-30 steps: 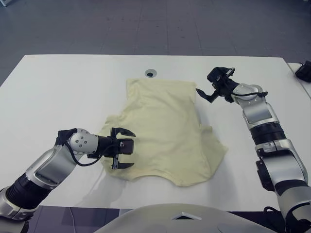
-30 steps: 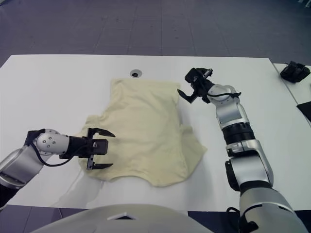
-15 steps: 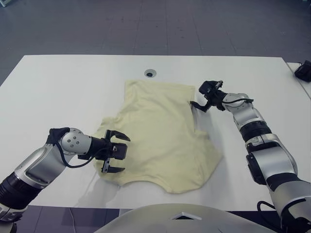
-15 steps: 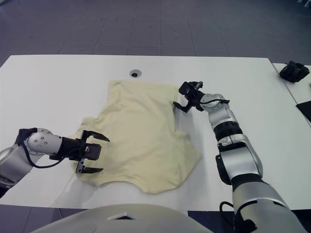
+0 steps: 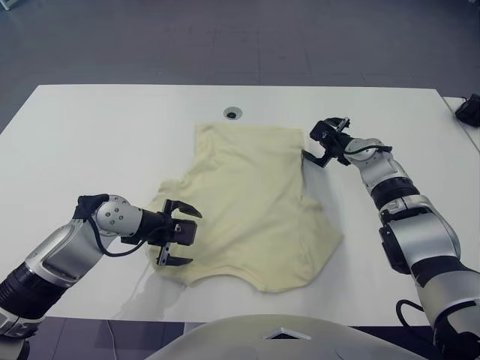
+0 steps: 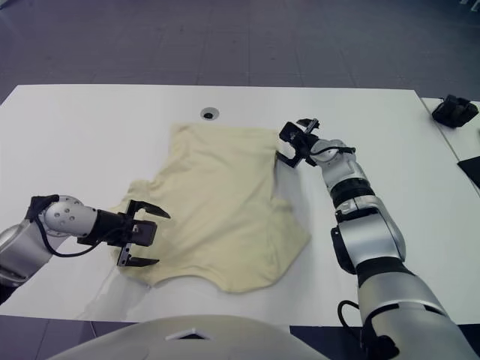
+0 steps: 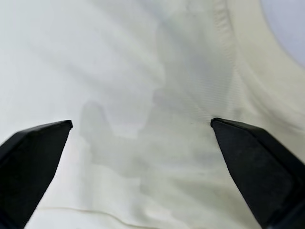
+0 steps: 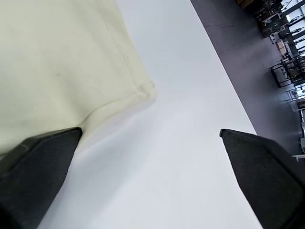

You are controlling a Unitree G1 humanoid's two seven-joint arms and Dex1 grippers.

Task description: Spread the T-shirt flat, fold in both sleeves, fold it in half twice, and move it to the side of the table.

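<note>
A pale yellow T-shirt lies spread nearly flat on the white table, its far part and its near neckline edge fairly smooth. My left gripper is open at the shirt's near left edge, just above the cloth. In the left wrist view its black fingertips stand wide apart over the fabric. My right gripper is open beside the shirt's far right corner, with bare table between its fingers.
A round cable hole sits in the table just beyond the shirt. A black object rests on a neighbouring surface at the far right. Bare table lies to the left and right of the shirt.
My left gripper slid leftward and nearer, and the shirt's near left part shifted with it. My right gripper dropped to the shirt's far right corner, then eased slightly back.
</note>
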